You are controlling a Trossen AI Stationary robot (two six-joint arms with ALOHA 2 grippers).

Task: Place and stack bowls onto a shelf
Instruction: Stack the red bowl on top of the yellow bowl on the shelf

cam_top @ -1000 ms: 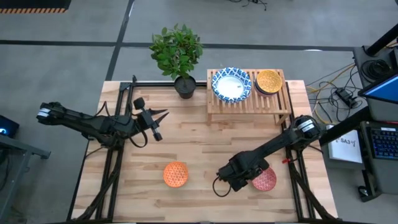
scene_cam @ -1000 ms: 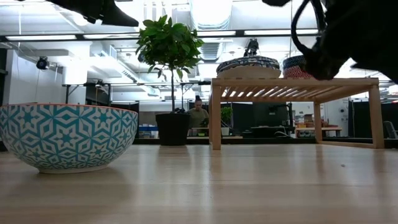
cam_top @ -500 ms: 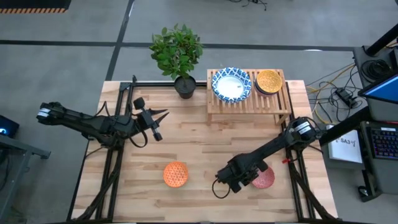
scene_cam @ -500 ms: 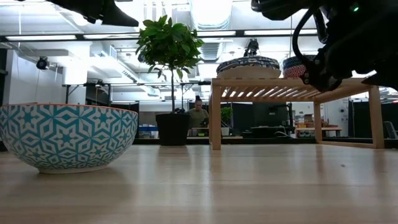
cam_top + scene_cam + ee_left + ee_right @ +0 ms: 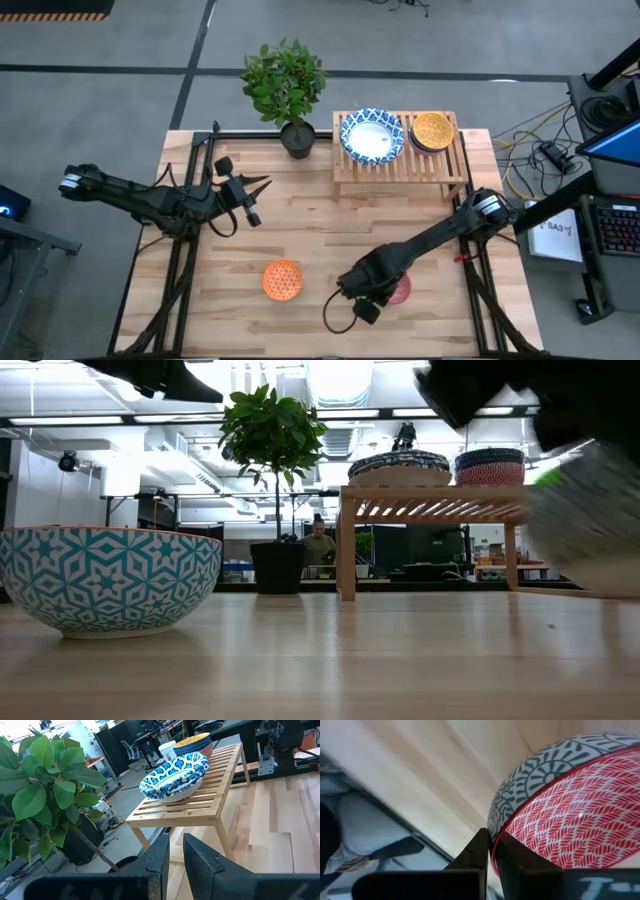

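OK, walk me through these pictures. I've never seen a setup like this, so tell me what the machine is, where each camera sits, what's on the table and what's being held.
This is a robot with two dark arms at a wooden table, each ending in a two-finger gripper.

One picture looks straight down from above. One looks level across the tabletop. The other two come from cameras on the arms' wrists.

On the table stand a potted plant, a low slatted shelf and an orange bowl. The shelf holds a wide blue-and-white bowl and a yellow bowl stacked on others.

The right gripper is shut on the rim of a red bowl near the table's front edge. The left gripper holds nothing, its fingers nearly together, and waits over the table's left side, facing the shelf.
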